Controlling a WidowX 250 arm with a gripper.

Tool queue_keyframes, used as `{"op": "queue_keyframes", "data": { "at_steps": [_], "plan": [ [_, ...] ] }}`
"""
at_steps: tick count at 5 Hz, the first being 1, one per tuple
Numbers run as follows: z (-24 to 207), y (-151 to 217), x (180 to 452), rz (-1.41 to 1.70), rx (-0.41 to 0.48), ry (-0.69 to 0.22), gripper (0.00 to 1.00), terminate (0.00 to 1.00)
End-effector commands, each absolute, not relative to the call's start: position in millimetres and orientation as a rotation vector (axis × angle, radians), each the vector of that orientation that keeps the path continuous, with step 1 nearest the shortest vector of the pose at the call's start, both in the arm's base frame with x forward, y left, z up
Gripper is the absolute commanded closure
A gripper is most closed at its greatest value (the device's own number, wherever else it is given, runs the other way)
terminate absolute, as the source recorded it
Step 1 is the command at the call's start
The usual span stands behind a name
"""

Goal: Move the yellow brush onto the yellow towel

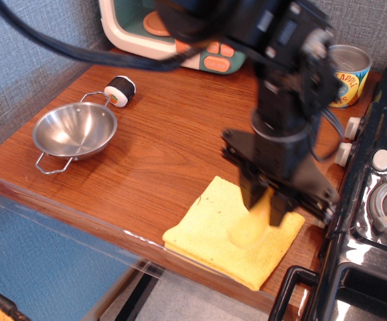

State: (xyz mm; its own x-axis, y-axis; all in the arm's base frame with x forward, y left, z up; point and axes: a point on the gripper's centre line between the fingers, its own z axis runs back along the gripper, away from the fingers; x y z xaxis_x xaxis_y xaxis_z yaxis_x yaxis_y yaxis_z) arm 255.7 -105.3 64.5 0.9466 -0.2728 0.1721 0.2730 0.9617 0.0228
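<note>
Pincer pinching the yellow brush above the yellow towel, towel at the bench front edge beside the toy stove, open wood left of towel, steel bowl well apart, pineapple can behind the arm.

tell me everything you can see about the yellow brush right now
The yellow brush looks like smooth yellow plastic. Only its flat handle with a rounded end shows, pointing down and left; the bristle end is hidden inside the gripper, which is shut on it. It hangs over the middle of the yellow towel; whether its tip touches the cloth cannot be told.
</note>
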Motion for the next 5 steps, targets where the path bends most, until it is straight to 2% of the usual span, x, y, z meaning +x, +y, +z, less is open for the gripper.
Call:
{"op": "queue_keyframes", "data": {
  "at_steps": [1,3,4,5],
  "plan": [
    [56.8,-82.8,251.9,-0.211,0.020,-0.162,1.00,0.00],
    [51.6,-65.9,245.1,-0.171,0.042,-0.136,1.00,0.00],
    [50.3,-68.7,241.9,-0.198,0.046,-0.118,0.00,0.00],
    [49.0,-70.7,241.0,-0.205,0.048,-0.114,0.00,0.00]
  ]
}}
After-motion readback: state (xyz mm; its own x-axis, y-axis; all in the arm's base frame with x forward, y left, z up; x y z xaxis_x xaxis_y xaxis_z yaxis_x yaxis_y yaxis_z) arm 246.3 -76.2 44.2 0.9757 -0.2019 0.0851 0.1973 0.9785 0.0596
